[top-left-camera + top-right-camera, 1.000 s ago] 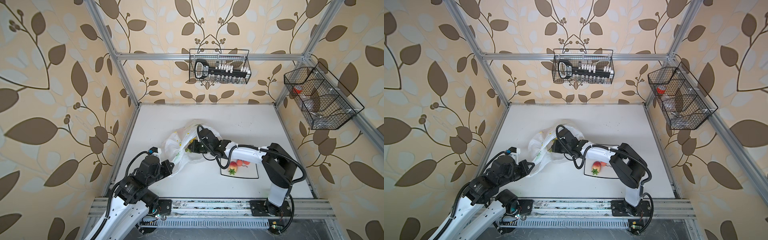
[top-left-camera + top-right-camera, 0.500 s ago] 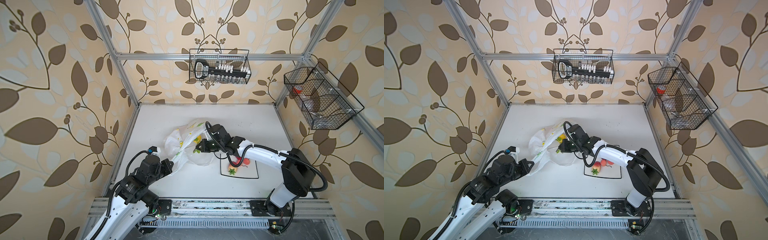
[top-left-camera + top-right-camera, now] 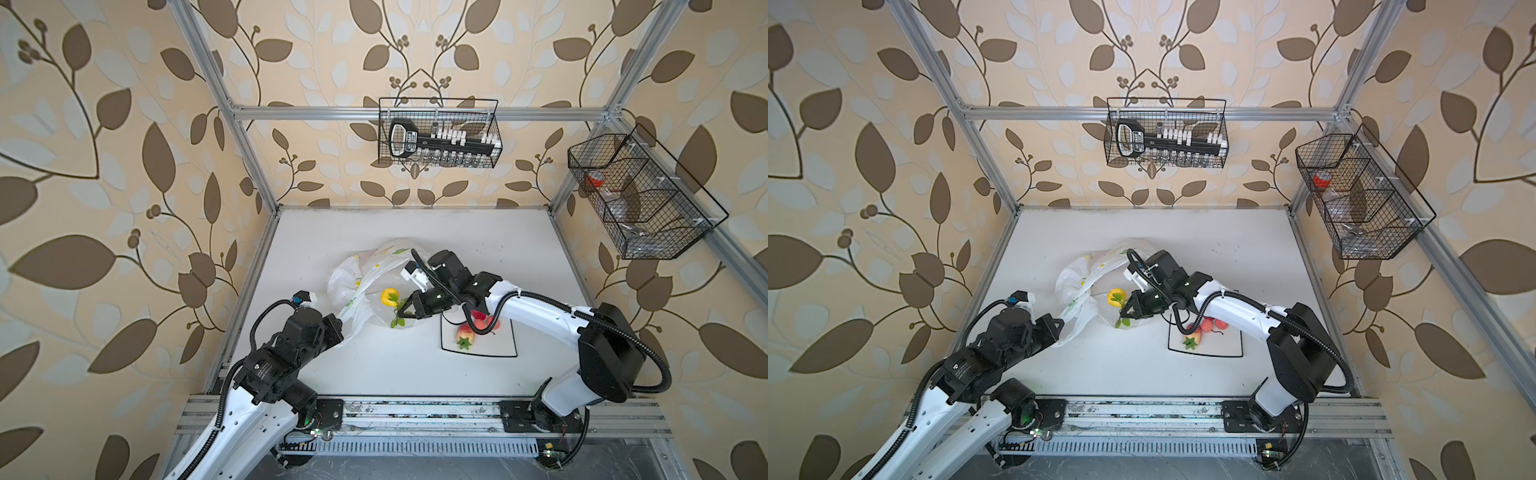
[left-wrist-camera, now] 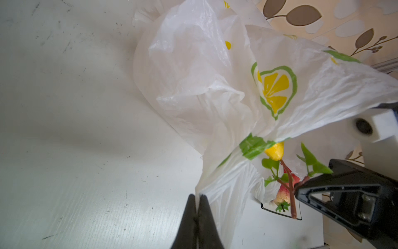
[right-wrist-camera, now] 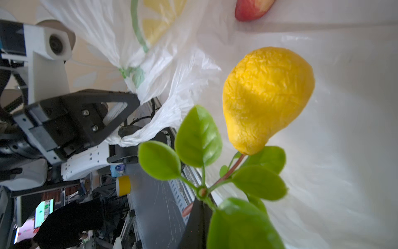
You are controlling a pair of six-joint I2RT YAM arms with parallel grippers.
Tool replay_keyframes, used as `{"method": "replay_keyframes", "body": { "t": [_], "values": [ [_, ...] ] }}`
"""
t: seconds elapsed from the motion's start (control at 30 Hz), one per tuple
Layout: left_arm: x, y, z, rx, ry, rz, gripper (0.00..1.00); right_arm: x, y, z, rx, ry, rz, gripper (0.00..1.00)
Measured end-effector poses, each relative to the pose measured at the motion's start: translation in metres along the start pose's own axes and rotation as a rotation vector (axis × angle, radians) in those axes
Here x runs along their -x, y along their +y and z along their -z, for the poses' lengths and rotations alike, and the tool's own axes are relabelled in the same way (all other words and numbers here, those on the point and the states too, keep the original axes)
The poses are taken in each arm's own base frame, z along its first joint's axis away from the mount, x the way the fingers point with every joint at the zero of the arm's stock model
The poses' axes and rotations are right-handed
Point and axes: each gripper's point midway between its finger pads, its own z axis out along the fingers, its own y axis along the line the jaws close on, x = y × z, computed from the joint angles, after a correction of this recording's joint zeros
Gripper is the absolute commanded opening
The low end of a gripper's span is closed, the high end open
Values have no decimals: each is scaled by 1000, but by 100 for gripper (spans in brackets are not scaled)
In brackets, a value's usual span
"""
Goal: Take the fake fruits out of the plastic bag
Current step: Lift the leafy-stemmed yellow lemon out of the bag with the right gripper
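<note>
Yellow and glossy, the leafy fake pear [image 3: 389, 296] has come out of the crinkly white lemon-printed plastic bag [image 3: 353, 282], stem clamped in my right gripper [image 3: 404, 312], while my left gripper [image 4: 197, 199] still pinches the bag's edge.

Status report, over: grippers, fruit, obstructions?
Left gripper shut on thin white lemon-print plastic bag. Right gripper shut on leafy stem of yellow fake pear. Path to square black-rimmed plate looks clear.
</note>
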Motion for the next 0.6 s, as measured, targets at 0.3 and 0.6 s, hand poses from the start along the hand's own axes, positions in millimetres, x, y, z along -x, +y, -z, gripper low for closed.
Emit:
{"method": "replay_keyframes", "body": {
  "t": [0.3,0.6],
  "values": [
    [23,6,-8,97,-91,30,0,-26,19,-8,97,111,56,0],
    [41,17,-10,201,-183,68,0,-33,53,14,217,123,146,0]
  ]
}}
